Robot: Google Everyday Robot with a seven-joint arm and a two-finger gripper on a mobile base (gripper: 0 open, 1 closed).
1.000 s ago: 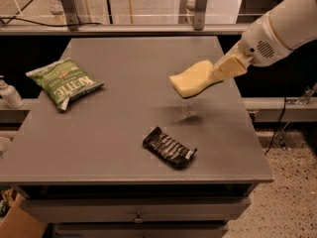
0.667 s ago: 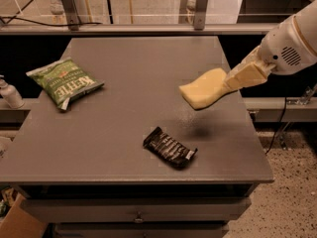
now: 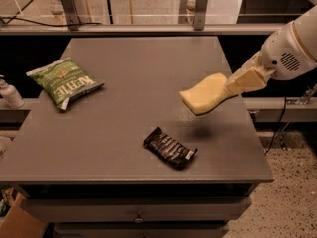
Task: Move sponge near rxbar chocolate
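Note:
The pale yellow sponge (image 3: 205,94) hangs in the air above the right side of the grey table (image 3: 124,108), casting a shadow below it. My gripper (image 3: 237,83) comes in from the right on a white arm and is shut on the sponge's right end. The rxbar chocolate (image 3: 169,147), a black crinkled wrapper, lies flat near the table's front edge, below and left of the sponge, with a gap between them.
A green chip bag (image 3: 65,82) lies at the table's left side. A small bottle (image 3: 10,94) stands off the left edge. Metal railing posts (image 3: 200,6) stand behind the table. A cardboard box corner (image 3: 17,222) sits at the lower left.
My gripper has carried the sponge toward the table's front right, closer to the black bar. The bar and the chip bag have not moved.

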